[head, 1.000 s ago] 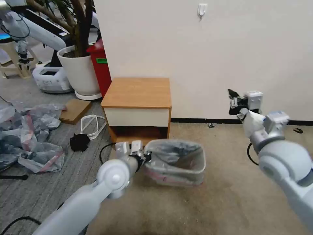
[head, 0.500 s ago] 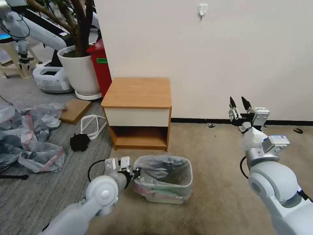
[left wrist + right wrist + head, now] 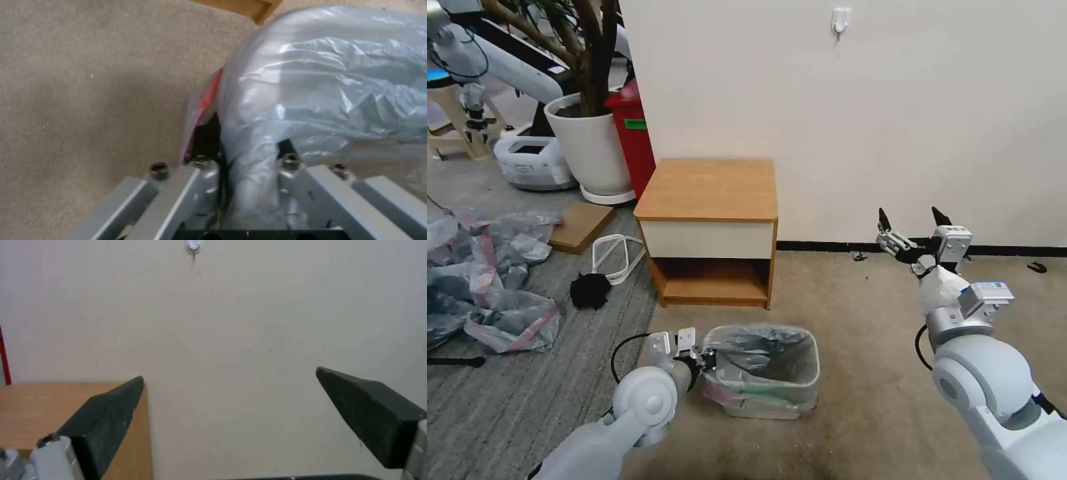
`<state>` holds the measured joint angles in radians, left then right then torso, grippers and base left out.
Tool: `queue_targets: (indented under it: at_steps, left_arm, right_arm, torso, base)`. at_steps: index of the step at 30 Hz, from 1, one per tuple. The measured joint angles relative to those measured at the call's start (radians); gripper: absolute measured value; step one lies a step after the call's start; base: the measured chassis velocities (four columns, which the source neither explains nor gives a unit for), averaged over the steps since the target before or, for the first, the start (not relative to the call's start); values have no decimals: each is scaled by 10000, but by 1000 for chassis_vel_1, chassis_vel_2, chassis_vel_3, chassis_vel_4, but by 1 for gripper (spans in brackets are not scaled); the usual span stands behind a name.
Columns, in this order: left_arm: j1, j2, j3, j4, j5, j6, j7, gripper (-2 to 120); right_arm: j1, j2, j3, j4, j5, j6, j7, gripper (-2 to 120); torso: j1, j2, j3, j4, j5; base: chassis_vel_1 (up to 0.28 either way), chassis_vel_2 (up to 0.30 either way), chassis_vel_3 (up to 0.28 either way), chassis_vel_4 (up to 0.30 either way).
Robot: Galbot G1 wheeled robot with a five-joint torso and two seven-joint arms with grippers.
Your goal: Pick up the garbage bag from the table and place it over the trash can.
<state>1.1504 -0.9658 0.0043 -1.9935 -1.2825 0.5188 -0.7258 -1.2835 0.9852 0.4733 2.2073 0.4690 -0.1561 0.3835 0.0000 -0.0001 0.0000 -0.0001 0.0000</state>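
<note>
From the head camera, the garbage bag [image 3: 764, 357] already lines the trash can [image 3: 774, 399] on the floor before the table [image 3: 707, 190]. The left gripper [image 3: 706, 359] holds its left rim. The right gripper [image 3: 914, 223] hangs spread and empty.

The left wrist camera shows the jaws apparently clamped on film. Next: let go gently.

The left gripper [image 3: 249, 156] is closed on a fold of the garbage bag [image 3: 329, 83], at the grey bag's side. A pink-red band [image 3: 205, 103] is seen along the bag's edge. Beige carpet [image 3: 89, 83] is seen beside it, and a wooden corner [image 3: 249, 6] beyond.
</note>
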Motion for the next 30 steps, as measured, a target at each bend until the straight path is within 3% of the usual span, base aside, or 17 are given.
queue_targets:
  at_steps: [4,6,7,10,17,30]
  left_arm:
    - [1,57,-8,-81,-77,90,-29,29]
    - [3,92,-31,-171,-284,197,-117,42]
    - [3,92,-31,-171,-284,197,-117,42]
    - [-32,147,-42,-287,-571,262,-275,57]
    - [-53,254,-213,-643,-1258,455,-514,79]
    - [231,870,-834,-1772,-2286,769,-987,80]
  right_arm:
    - [-6,24,-6,1,-6,0,-3,100]
    - [-15,46,-16,3,-24,0,-5,100]
    - [-15,46,-16,3,-24,0,-5,100]
    - [-6,39,3,4,-27,-1,-10,95]
    - [-55,56,72,24,-27,-5,-12,82]
    - [-124,52,245,60,11,-24,-8,81]
  torso:
    - [0,0,0,1,0]
    - [0,0,0,1,0]
    - [0,0,0,1,0]
    - [0,0,0,1,0]
    - [0,0,0,1,0]
    - [0,0,0,1,-1]
  base:
    - [0,0,0,0]
    - [0,0,0,0]
    - [0,0,0,0]
    - [0,0,0,0]
    - [0,0,0,0]
    - [0,0,0,0]
